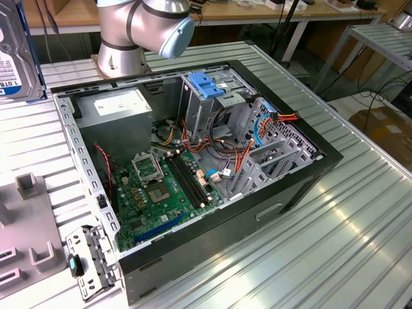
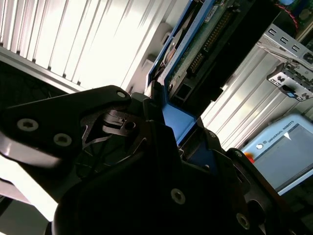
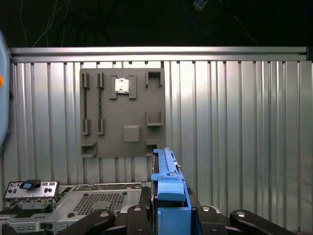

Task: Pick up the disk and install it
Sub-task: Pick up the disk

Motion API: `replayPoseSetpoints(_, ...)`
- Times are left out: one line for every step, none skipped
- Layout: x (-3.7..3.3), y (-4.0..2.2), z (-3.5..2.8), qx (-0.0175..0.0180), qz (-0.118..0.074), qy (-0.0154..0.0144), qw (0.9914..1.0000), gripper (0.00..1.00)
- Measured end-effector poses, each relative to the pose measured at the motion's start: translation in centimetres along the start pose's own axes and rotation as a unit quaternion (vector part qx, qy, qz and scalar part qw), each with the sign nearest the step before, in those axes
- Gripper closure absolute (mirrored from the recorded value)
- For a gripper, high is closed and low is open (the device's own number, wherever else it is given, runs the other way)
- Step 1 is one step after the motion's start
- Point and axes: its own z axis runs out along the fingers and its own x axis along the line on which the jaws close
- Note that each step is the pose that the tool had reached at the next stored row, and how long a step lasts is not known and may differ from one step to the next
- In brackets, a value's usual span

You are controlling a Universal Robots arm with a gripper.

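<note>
Exterior view: an open computer case (image 1: 193, 161) lies on a ribbed metal table (image 1: 360, 244). Inside it are a green circuit board (image 1: 154, 199), a grey power supply box (image 1: 119, 106) and a drive cage (image 1: 209, 90) with a blue latch.
Disk position: the disk (image 1: 14, 61) stands upright at the exterior view's left edge, label side to the camera, well apart from the drive cage.
First wrist view: the disk (image 3: 166, 171) is seen edge-on, with a grey slotted holder plate (image 3: 122, 115) flat on the table beyond it.
Second wrist view: shows the disk's green underside and pin connector row, and a light blue control tablet (image 2: 283, 152).
Materials: dark metal disk body, glossy blue plastic rails, corrugated aluminium tabletop, matte black claw.
Claw: the claw (image 3: 168, 213) pinches the disk, its fingers (image 3: 142, 211) closed against the two flat sides, spread no wider than the disk is thick.
</note>
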Motion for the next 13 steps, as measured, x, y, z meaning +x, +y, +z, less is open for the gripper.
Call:
replayPoseSetpoints(0.00,-0.11,0.00,0.0000,0.000,0.0000,1.00000,0.63)
replayPoseSetpoints(-0.01,-0.19,0.00,0.0000,0.000,0.0000,1.00000,0.63)
replayPoseSetpoints(-0.01,-0.30,0.01,0.0000,0.000,0.0000,1.00000,0.63)
replayPoseSetpoints(-0.01,-0.37,0.01,0.0000,0.000,0.0000,1.00000,0.63)
replayPoseSetpoints(-0.01,-0.52,0.01,0.0000,0.000,0.0000,1.00000,0.63)
replayPoseSetpoints(-0.02,-0.61,0.01,0.0000,0.000,0.0000,1.00000,0.63)
replayPoseSetpoints(-0.02,-0.66,0.02,0.0000,0.000,0.0000,1.00000,0.63)
replayPoseSetpoints(-0.02,-0.73,0.02,0.0000,0.000,0.0000,1.00000,0.63)
replayPoseSetpoints(-0.02,-0.81,0.02,0.0000,0.000,0.0000,1.00000,0.63)
replayPoseSetpoints(-0.03,-0.95,0.03,0.0000,0.000,0.0000,1.00000,0.63)
replayPoseSetpoints(-0.03,-1.02,0.03,0.0000,0.000,0.0000,1.00000,0.63)
replayPoseSetpoints(-0.03,-1.11,0.03,0.0000,0.000,0.0000,1.00000,0.63)
replayPoseSetpoints(-0.03,-1.21,0.04,0.0000,0.000,0.0000,1.00000,0.63)
